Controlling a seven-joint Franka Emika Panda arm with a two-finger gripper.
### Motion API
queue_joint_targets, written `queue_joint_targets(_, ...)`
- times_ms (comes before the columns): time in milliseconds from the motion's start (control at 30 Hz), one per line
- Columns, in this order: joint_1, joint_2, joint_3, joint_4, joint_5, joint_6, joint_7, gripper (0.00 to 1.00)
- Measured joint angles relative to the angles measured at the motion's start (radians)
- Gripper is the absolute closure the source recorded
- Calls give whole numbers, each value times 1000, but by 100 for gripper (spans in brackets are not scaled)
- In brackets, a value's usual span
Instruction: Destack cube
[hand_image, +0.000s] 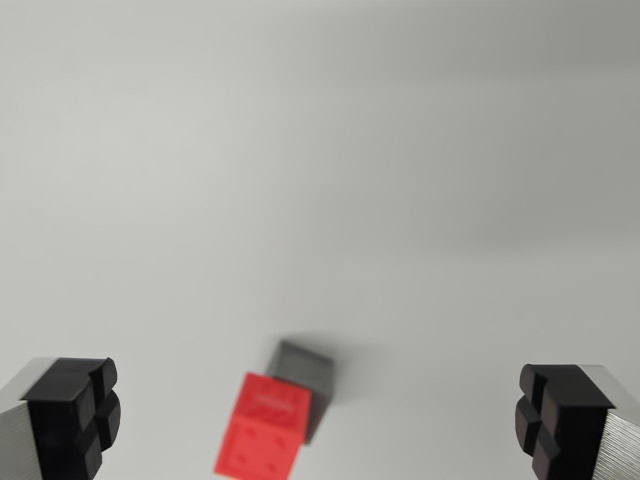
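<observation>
Cubes sat low in your wrist view, a little left of centre: a red cube (262, 436) lay nearest the bottom edge, and a grey cube (305, 376) showed just behind it, up and to the view's right, the two touching or overlapping. From this angle you could not tell for certain whether the red one rested on the grey one or only beside it. Both were tilted relative to the frame and slightly blurred. Small raised dots marked the red cube's near face. They rested on a plain pale grey desk (320, 150). Your claw (320, 425) was released, its two black fingertips (85, 415) spread wide at the lower corners of the view, well apart from the cubes and holding nothing
</observation>
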Motion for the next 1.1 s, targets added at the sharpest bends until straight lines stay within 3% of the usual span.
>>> queue_joint_targets(633, 10, -76, 4, -139, 0, 68, 59, 0)
queue_joint_targets(1100, 24, -166, 11, -305, -1, 151, 140, 0)
